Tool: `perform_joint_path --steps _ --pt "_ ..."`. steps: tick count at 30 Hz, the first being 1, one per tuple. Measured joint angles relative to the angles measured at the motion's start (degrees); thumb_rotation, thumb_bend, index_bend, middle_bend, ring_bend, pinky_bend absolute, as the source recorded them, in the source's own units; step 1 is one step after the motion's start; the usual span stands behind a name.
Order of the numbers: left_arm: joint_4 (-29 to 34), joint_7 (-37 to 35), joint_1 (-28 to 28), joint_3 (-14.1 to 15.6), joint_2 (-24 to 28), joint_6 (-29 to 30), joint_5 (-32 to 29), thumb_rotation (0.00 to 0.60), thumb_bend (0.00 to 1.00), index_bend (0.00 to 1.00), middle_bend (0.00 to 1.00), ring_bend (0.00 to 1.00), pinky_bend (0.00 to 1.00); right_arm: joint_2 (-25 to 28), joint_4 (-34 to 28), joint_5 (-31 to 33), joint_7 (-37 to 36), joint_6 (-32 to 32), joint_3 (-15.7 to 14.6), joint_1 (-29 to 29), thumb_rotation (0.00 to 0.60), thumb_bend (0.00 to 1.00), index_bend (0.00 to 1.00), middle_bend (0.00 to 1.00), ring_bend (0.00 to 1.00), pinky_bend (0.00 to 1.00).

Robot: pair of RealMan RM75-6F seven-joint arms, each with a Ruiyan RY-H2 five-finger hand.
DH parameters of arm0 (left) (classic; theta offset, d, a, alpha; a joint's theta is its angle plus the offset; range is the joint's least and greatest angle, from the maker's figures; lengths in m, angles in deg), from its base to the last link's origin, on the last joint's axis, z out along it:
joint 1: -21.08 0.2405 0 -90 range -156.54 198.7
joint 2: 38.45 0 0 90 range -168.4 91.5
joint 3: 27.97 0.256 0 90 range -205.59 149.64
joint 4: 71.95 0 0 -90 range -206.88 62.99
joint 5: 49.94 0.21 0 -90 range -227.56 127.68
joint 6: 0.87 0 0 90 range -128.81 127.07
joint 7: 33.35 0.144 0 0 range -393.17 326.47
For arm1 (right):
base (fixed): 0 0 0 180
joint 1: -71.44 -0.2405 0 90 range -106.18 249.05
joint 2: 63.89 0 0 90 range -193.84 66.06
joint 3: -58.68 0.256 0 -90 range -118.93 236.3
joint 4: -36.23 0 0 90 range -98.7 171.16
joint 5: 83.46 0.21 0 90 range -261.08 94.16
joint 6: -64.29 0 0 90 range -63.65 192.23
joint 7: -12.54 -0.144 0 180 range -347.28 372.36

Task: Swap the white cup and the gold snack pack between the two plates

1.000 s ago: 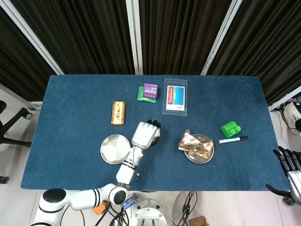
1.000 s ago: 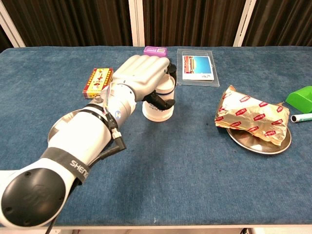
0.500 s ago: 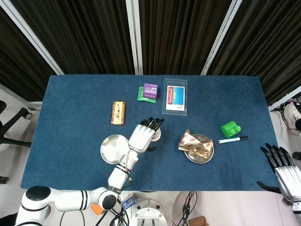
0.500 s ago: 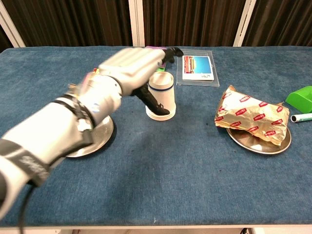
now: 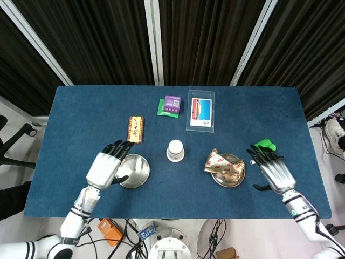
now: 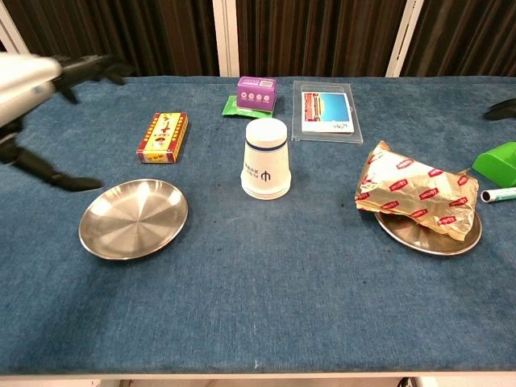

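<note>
The white cup [image 5: 174,150] [image 6: 265,159] stands upside down on the blue cloth between the two plates, touched by neither hand. To its left lies the bare left plate [image 5: 135,171] [image 6: 133,217]. The gold snack pack [image 5: 224,167] [image 6: 416,193] lies across the right plate [image 5: 229,180] [image 6: 427,237]. My left hand [image 5: 105,167] [image 6: 36,76] hovers open over the left plate's left rim, holding nothing. My right hand [image 5: 274,171] is open to the right of the snack pack, fingers spread, over the cloth.
A red-and-yellow box [image 5: 136,129] [image 6: 163,136] lies behind the left plate. A purple box on a green card [image 5: 171,104] [image 6: 255,90] and a clear-sleeved card [image 5: 201,110] [image 6: 328,110] lie at the back. A green object [image 5: 264,144] [image 6: 497,160] and a marker [image 6: 500,194] sit at the right.
My left hand has let go of the cup and drawn back left to the left plate. My right hand has come in from the table's right edge toward the right plate.
</note>
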Motion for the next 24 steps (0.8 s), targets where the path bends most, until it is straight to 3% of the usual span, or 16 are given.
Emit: perform_joint_path --steps 6,10,20,24 --pt "-3.0 -6.3 3.7 1.8 2.4 1.9 1.0 0.6 0.09 0.08 0.13 0.13 0.28 -7.7 1.9 5.4 3.4 5.4 1.6 -4.7 0.555 0.32 0.33 0.19 0.18 0.25" --pt "-4.1 -8.6 4.7 1.7 3.6 2.0 1.1 0.6 0.09 0.08 0.13 0.13 0.28 -10.9 4.1 8.1 6.7 6.7 2.1 -6.4 0.597 0.34 0.45 0.29 0.29 0.32" --pt "-5.0 -10.6 5.8 0.9 4.4 1.1 1.5 0.6 0.09 0.08 0.13 0.14 0.28 -12.4 5.4 11.4 9.9 5.4 2.5 -7.4 0.6 0.41 0.75 0.54 0.56 0.54" --pt "-5.2 -11.4 6.3 0.5 4.7 1.0 1.7 0.6 0.09 0.08 0.13 0.14 0.28 -12.5 5.0 10.2 9.2 3.4 2.4 -7.4 0.6 0.44 0.82 0.59 0.62 0.59"
